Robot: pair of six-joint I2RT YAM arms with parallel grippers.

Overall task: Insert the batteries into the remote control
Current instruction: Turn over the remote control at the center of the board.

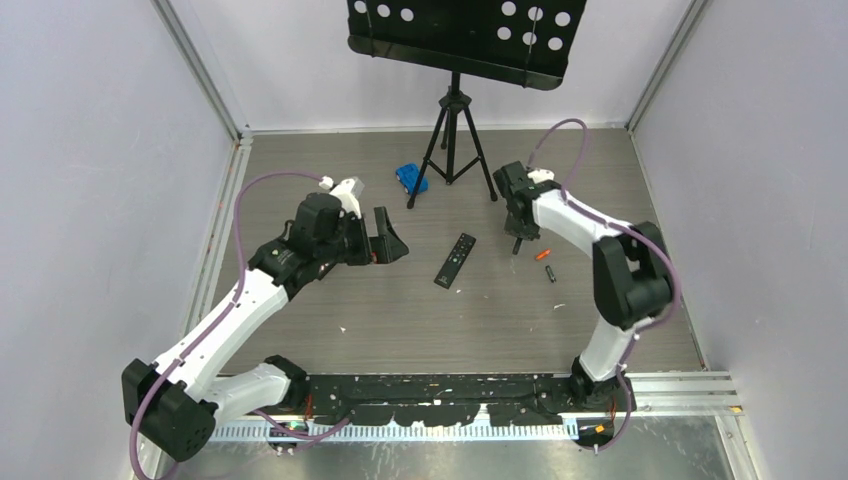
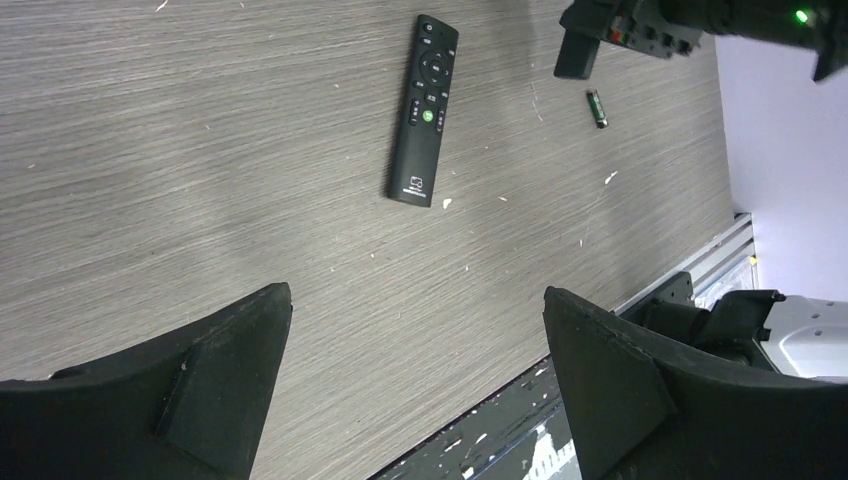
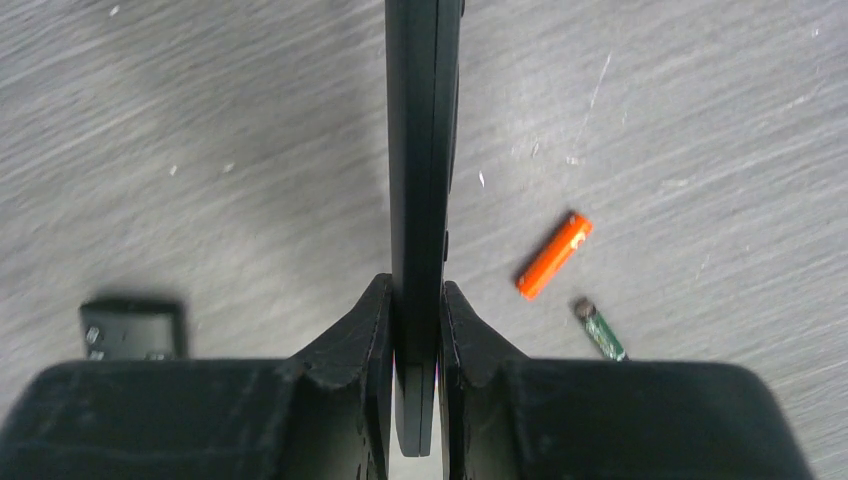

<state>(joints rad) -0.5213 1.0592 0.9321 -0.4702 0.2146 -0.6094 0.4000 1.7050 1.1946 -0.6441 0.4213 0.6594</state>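
The left gripper (image 1: pixel 390 240) hangs spread wide and empty, left of a buttoned remote (image 1: pixel 455 260) lying flat mid-table. Further right, the right gripper (image 3: pixel 417 300) is clamped on the slim remote control (image 3: pixel 422 150), held edge-on. An orange battery (image 3: pixel 553 256) and a dark green battery (image 3: pixel 599 330) lie on the table (image 3: pixel 200 150) just right of it, both slanted. The right arm is nearer them, but only the left is free.

1. The remote control (image 3: pixel 422 180), pinched between the fingers of the right gripper (image 3: pixel 416 292), runs off the top edge; its face does not show.
2. Left of those fingers, a small black thing (image 3: pixel 132 325) is blurry and half hidden.
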